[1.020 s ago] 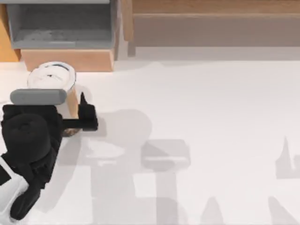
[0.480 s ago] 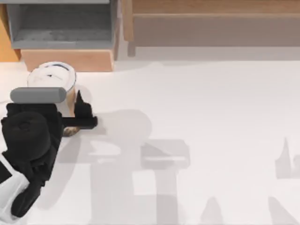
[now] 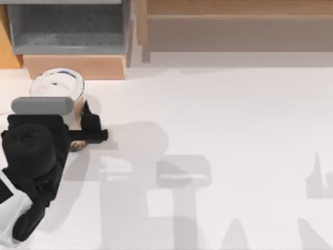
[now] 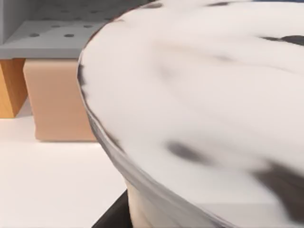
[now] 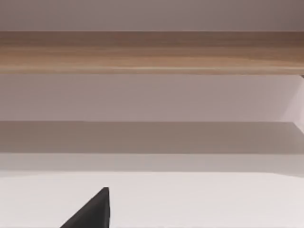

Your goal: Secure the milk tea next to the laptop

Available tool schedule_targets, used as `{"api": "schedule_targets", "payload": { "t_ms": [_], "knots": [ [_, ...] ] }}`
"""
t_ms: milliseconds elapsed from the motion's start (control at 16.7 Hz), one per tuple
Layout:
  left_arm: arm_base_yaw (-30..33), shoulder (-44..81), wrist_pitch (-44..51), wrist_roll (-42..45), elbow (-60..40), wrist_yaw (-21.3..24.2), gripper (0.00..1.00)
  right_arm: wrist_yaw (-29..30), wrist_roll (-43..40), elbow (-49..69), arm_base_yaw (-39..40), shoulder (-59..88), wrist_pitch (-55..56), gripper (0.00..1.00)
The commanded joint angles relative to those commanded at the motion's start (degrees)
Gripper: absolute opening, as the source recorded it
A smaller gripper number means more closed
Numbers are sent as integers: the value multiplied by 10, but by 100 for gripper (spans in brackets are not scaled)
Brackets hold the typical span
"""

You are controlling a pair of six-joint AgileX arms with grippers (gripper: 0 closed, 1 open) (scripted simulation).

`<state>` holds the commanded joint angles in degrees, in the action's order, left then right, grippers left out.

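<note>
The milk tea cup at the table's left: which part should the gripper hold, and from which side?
Grip the tapered wall of the milk tea below its wide white lid, coming in level from the table's near side, where the left gripper is. The lid overhangs, so a grip from above would likely slip.

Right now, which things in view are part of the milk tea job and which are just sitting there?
In the job:
- milk tea, far left of the table
- left gripper, at the cup's side

Just there:
- grey open box on a tan block behind the cup
- wooden shelf along the back
- right gripper, parked
</note>
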<state>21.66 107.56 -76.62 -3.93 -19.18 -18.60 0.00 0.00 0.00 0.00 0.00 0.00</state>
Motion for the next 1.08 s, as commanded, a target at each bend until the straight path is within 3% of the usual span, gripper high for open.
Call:
{"api": "schedule_targets", "payload": {
  "t_ms": [120,1080],
  "knots": [
    [0,0,0,0,0,0,0,0,0,0,0,0,0,100],
    [0,-38,40,1,-1,-1,0,0,0,0,0,0,0,100]
  ]
}}
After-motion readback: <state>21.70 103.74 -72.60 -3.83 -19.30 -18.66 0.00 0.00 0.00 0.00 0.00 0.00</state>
